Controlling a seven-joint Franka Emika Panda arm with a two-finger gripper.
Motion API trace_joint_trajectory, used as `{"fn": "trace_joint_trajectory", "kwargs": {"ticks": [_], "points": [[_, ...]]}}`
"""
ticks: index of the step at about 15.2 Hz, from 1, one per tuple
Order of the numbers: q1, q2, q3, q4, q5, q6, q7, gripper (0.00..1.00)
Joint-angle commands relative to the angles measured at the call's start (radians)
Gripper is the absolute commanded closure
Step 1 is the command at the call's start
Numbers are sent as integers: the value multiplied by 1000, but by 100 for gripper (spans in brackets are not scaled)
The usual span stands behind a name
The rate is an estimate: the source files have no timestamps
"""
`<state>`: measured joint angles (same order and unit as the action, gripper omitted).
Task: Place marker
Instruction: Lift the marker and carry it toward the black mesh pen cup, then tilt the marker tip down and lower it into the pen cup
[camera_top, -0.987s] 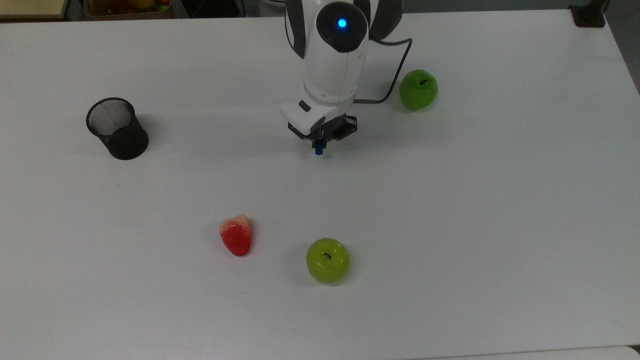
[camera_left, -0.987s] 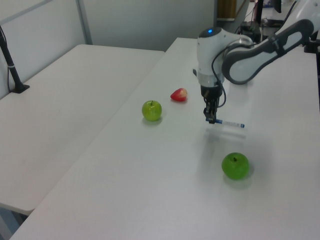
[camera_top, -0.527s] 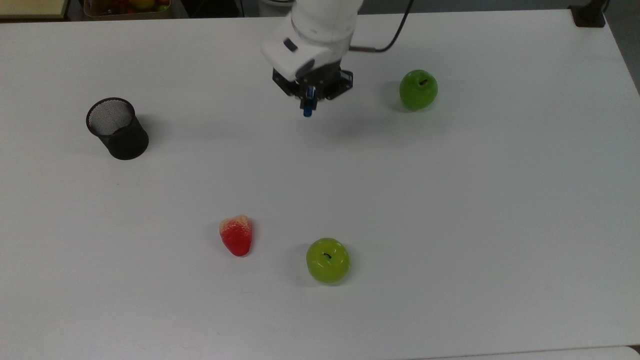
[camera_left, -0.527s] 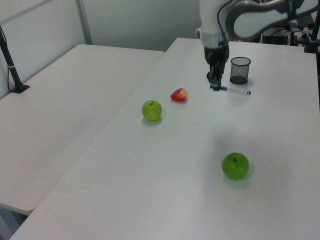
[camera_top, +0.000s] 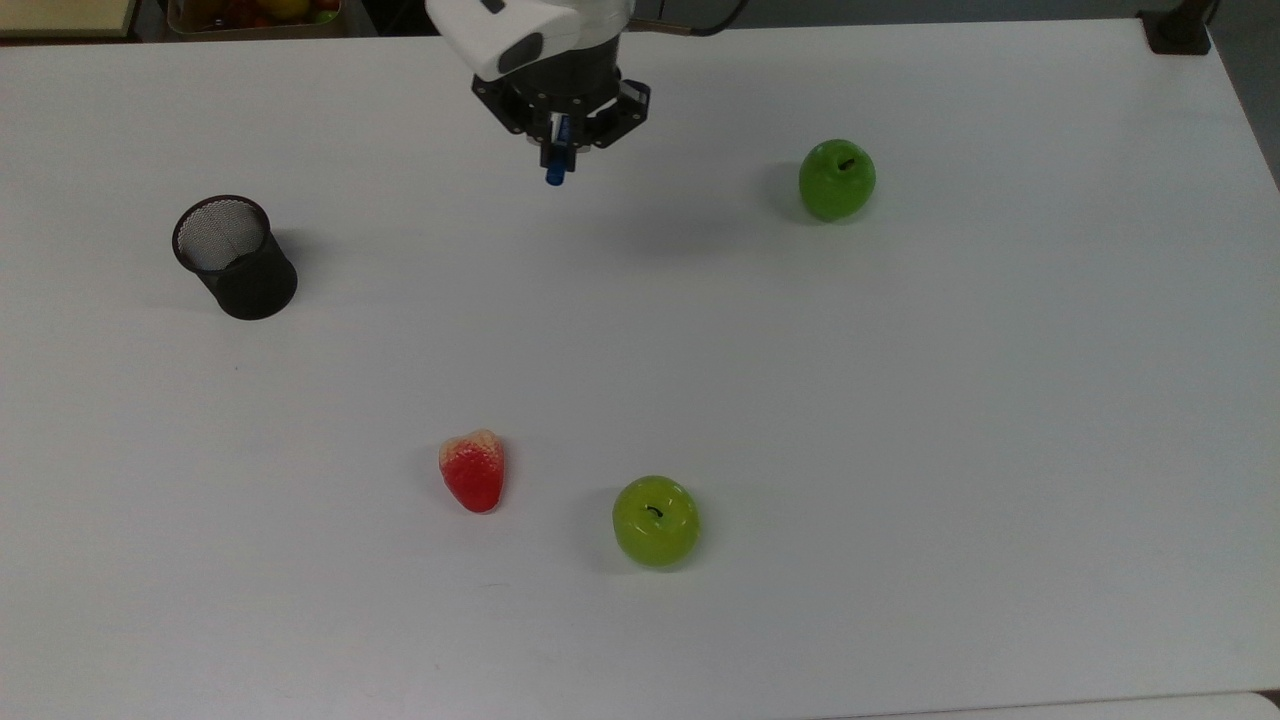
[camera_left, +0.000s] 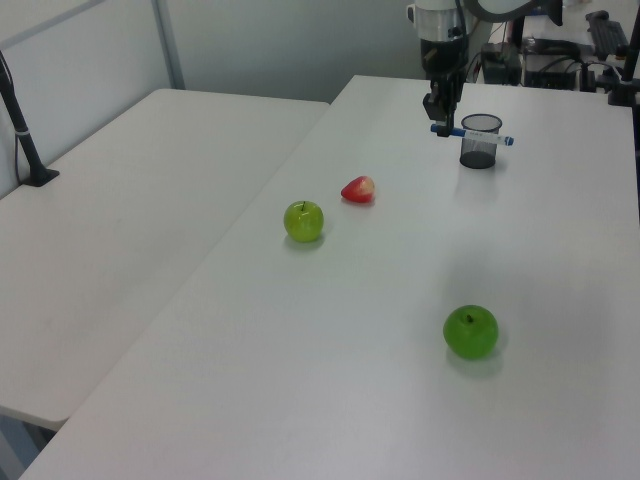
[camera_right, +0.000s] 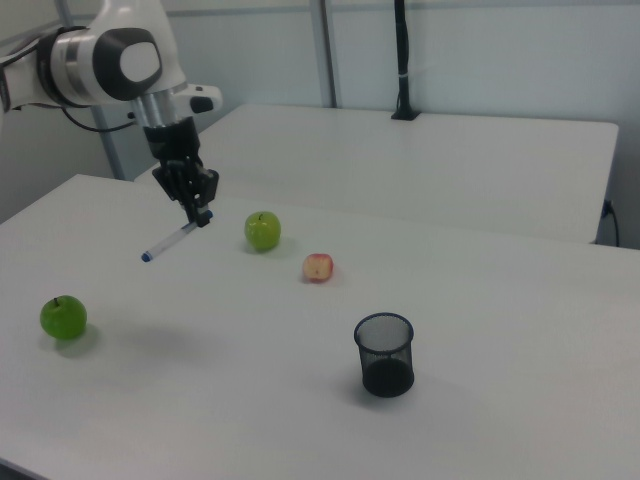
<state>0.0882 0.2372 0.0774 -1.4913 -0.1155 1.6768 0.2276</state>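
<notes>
Pincer (camera_top: 556, 140) with marker (camera_right: 175, 239) now nearer empty mesh cup (camera_top: 233, 256).

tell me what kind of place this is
Probably a robotics lab or test room, not a home. A robot arm holds a marker above a bare white table set with toy fruit and a mesh cup; a matching table and plain partition walls stand behind.

Arm enters at the top centre of the top view, wrist pointing down, gripper (camera_top: 556, 140) hanging in the air. Fingers closed on one end of the marker (camera_right: 172, 241), which juts sideways and slightly downward in the right view. In the left view the gripper (camera_left: 441, 112) sits at upper right of frame.
</notes>
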Motion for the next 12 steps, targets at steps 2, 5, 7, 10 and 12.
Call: {"fn": "trace_joint_trajectory", "kwargs": {"ticks": [2, 5, 7, 10, 12], "points": [[-123, 11, -7, 8, 16, -9, -163, 90], [-231, 20, -13, 17, 25, 33, -258, 90], [-290, 33, -13, 16, 33, 78, -300, 90], [-370, 56, -13, 17, 31, 121, -343, 90], [-400, 60, -13, 16, 34, 152, -352, 90]]}}
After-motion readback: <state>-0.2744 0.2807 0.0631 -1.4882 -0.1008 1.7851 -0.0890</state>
